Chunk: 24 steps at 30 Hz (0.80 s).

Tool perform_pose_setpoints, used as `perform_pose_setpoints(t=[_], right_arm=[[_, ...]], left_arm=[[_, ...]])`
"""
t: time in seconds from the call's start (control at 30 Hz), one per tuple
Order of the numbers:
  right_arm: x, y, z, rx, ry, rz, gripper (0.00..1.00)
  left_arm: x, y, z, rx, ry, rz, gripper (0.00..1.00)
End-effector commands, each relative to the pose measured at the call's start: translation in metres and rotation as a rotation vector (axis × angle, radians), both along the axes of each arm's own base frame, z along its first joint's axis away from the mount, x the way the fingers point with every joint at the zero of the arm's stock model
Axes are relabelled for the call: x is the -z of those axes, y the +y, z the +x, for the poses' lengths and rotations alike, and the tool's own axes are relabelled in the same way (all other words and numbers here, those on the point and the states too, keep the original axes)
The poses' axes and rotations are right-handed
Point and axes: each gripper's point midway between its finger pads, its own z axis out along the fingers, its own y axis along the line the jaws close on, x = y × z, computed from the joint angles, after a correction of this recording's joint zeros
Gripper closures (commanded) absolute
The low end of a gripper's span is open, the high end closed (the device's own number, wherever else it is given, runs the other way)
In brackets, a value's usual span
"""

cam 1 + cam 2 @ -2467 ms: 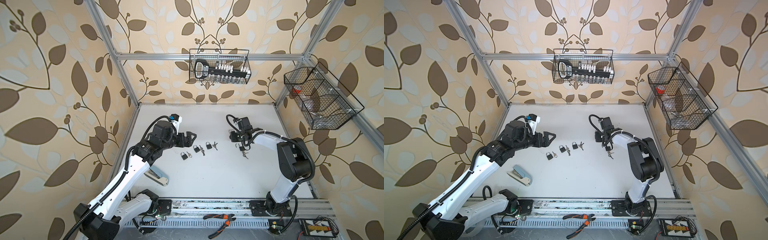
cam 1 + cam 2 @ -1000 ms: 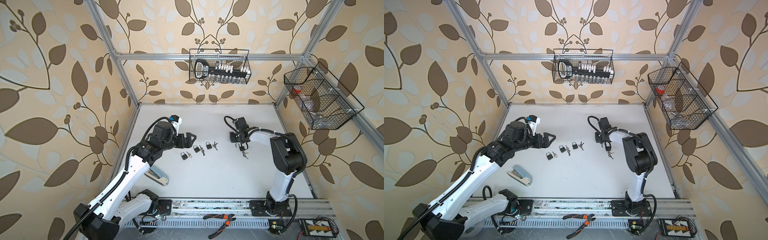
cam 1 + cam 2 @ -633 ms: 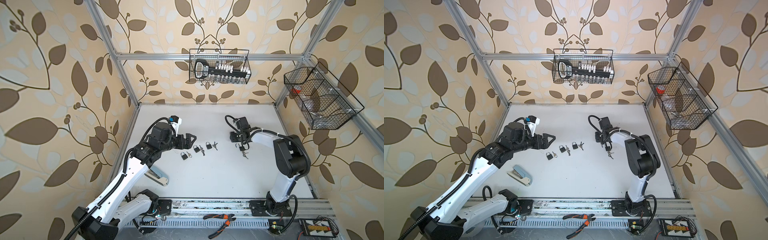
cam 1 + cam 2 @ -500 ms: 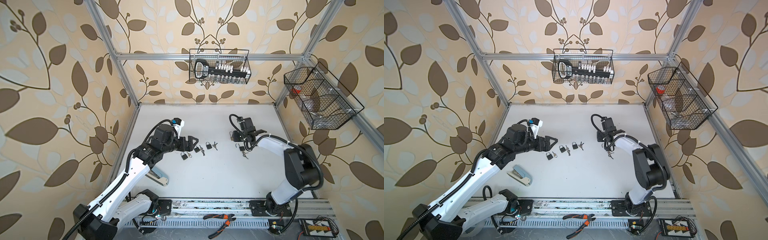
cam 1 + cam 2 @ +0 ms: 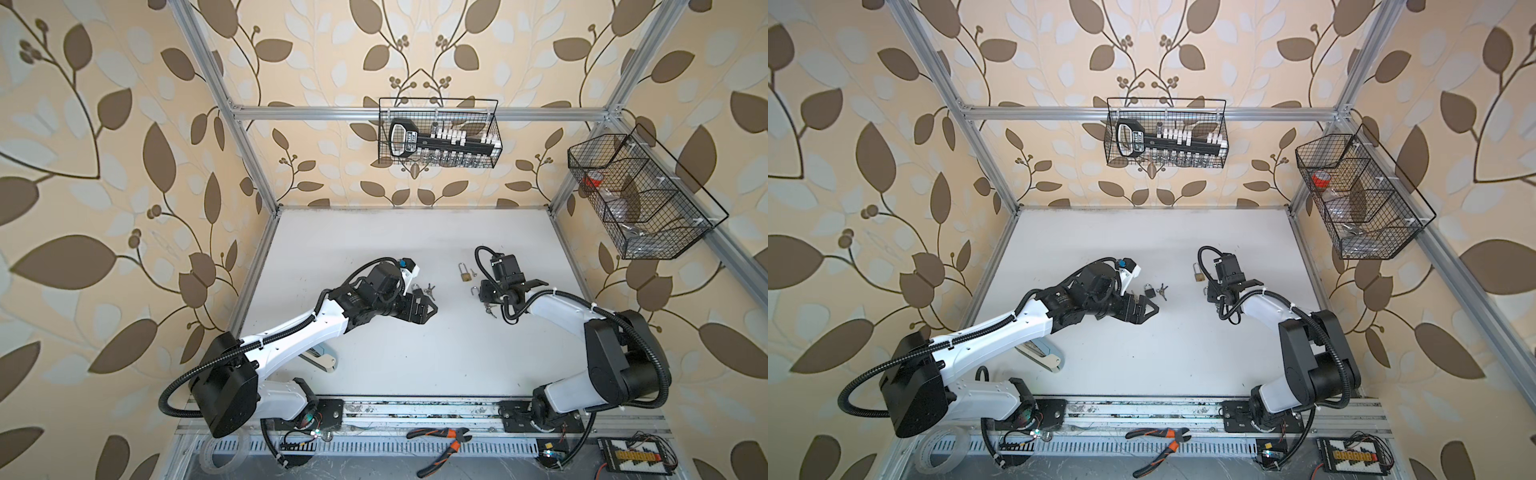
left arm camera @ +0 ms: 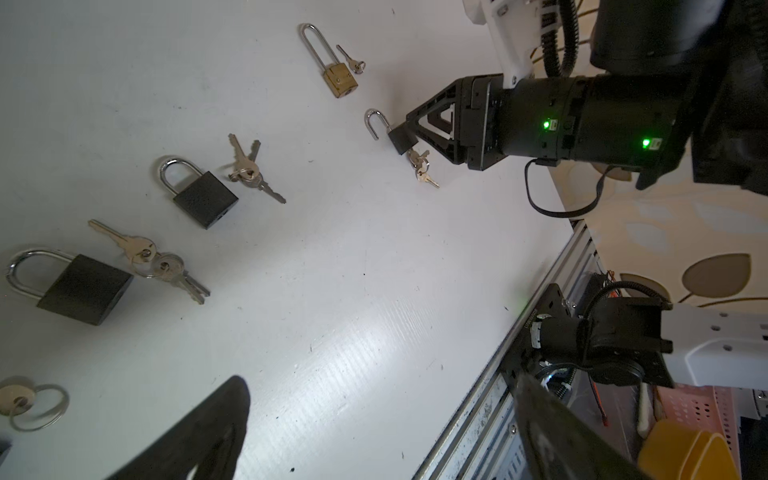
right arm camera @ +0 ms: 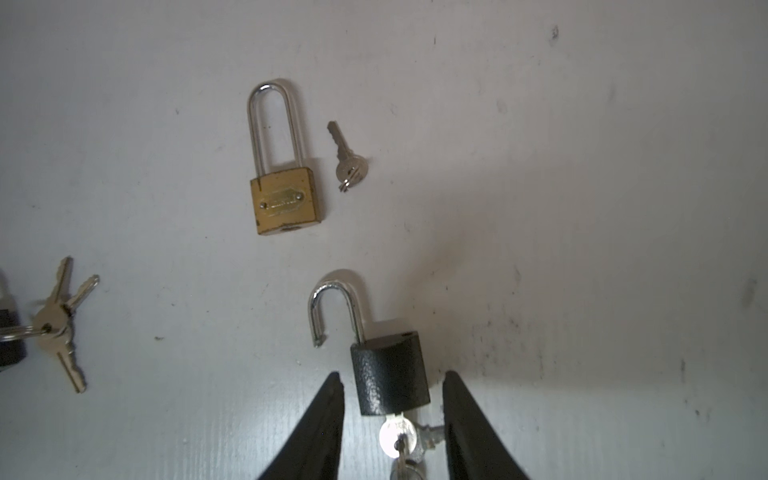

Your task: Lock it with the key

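Down on the white tabletop [image 5: 415, 232], right of centre, the small black padlock with an open silver shackle [image 7: 388, 374] lay flat. Its shackle was swung free of the body, and a silver key [image 7: 397, 434] sat in the keyway, with the rest of its ring trailing behind. The right end effector [image 7: 392, 376] stood over this lock with its jaws partly apart, one black finger [image 7: 320, 424] on each side of the body. A thin strip of tabletop showed between each finger and the lock, so nothing was clamped.

Just beyond it, toward the far side, lay a brass padlock with a tall closed shackle [image 7: 286, 203], and a single small silver key [image 7: 349, 162] lay just beside that.

Left of centre, the left end effector [image 5: 428, 309] hovered above the tabletop with its jaws spread wide, holding nothing. Just on its far side lay a closed black padlock [image 5: 1149, 290] with a fanned bunch of keys [image 5: 1163, 291] beside it. The left wrist view showed a second closed black padlock [image 6: 83, 286] farther left, its own ringed keys [image 6: 158, 266] next to it. Orange-handled pliers [image 5: 444, 440] lay on the near rail.
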Motion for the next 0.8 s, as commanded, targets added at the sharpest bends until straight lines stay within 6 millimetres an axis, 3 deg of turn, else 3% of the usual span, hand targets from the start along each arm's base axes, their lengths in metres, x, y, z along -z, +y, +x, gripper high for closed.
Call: perform_pose_setpoints(t=[0.0, 0.37, 0.77], right_arm=[[0.008, 0.005, -0.001, -0.023, 0.055, 0.007, 0.59], [0.023, 0.001, 0.0, -0.044, 0.128, -0.05, 0.55], [0.035, 0.0, 0.003, -0.053, 0.166, -0.07, 0.58]], left_arm=[[-0.041, -0.017, 0.006, 0.02, -0.07, -0.109, 0.01], [-0.039, -0.02, 0.007, 0.027, -0.06, -0.109, 0.01], [-0.039, -0.017, 0.007, 0.02, -0.063, -0.105, 0.01]])
